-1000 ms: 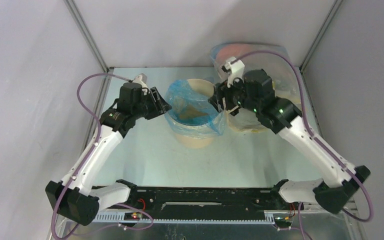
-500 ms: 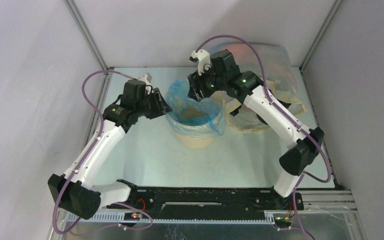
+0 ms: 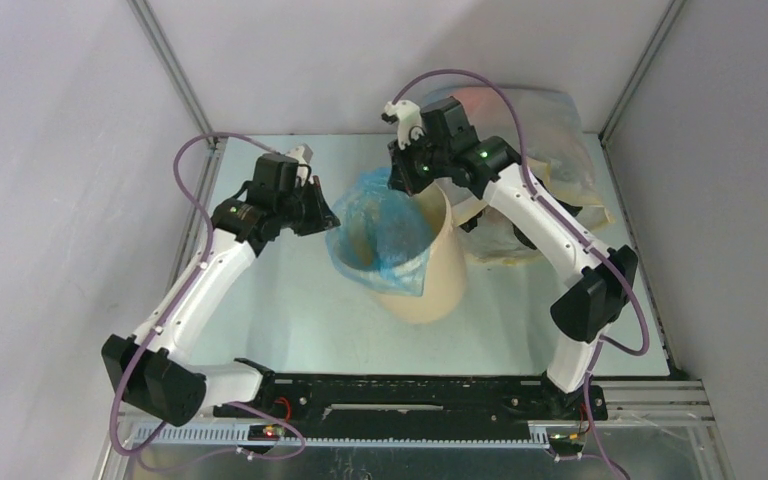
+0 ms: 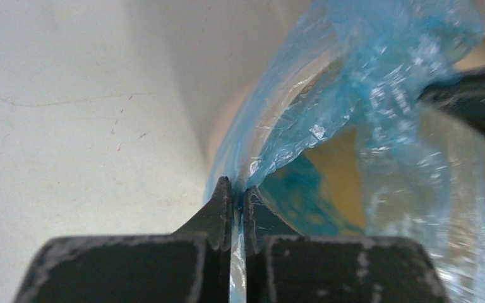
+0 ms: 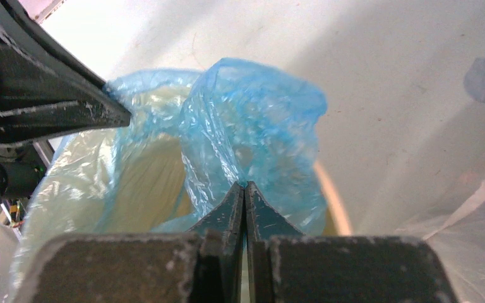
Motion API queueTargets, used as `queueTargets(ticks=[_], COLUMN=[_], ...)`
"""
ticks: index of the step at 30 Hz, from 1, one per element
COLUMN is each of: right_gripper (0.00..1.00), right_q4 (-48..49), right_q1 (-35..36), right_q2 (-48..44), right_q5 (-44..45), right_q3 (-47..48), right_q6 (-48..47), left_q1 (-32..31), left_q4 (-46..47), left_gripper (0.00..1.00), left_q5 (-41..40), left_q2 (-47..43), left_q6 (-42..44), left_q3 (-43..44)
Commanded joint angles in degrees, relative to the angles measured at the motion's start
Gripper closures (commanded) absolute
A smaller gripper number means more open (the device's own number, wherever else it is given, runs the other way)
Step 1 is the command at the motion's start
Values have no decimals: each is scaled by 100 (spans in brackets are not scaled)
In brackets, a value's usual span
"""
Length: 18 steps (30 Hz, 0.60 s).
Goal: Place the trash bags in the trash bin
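Note:
The light-blue trash bag (image 3: 380, 225) lines the mouth of the tan trash bin (image 3: 442, 270), which leans with its mouth turned up and to the left. My left gripper (image 3: 326, 215) is shut on the bag's left edge; the film (image 4: 366, 82) runs between its closed tips (image 4: 239, 189). My right gripper (image 3: 401, 186) is shut on the bag's far edge, and the crinkled film (image 5: 252, 120) bunches above its tips (image 5: 245, 185). Tan bin wall (image 5: 331, 196) shows beside the bag. The bin's floor is hidden.
A large cloudy plastic sack (image 3: 550, 130) lies at the back right, close behind the right arm, and its edge shows in the right wrist view (image 5: 473, 233). Grey enclosure walls and metal posts (image 3: 175, 70) bound the table on three sides.
My right arm swung from the bin's right side to its far rim. Both grippers closed on the bag's edges. The bin, upright before, now leans.

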Motion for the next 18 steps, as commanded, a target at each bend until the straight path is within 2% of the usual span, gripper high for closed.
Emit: queueTargets(ticks=[1,7,13,14,16,18], right_gripper=[100,100,100,100,100,100], right_q4=[301,222,459,423,353,329], right_q1=[-371,-749,-792,-788,-789,-790], right_q2=[-68,-123,-531,-578,-709,-914], right_q5=[-43,-322,-706,-741,-733,-677], right_q3=[255,190,-338,-347,-394,-514], right_q6=[394,684,878,907,950,989], left_q1=[-26,-41,-65,-80,-166,-272], left_q4=[-32,-204,-416,-379,-293,-179], left_gripper=[100,100,98,93,77,66], left_q5=[262,128,-107,3,273,543], left_q2=[93,106,61,57,55,28], left_q6=[77,154,214,190,128,64], left_q3=[329,485,726,730,713,638])
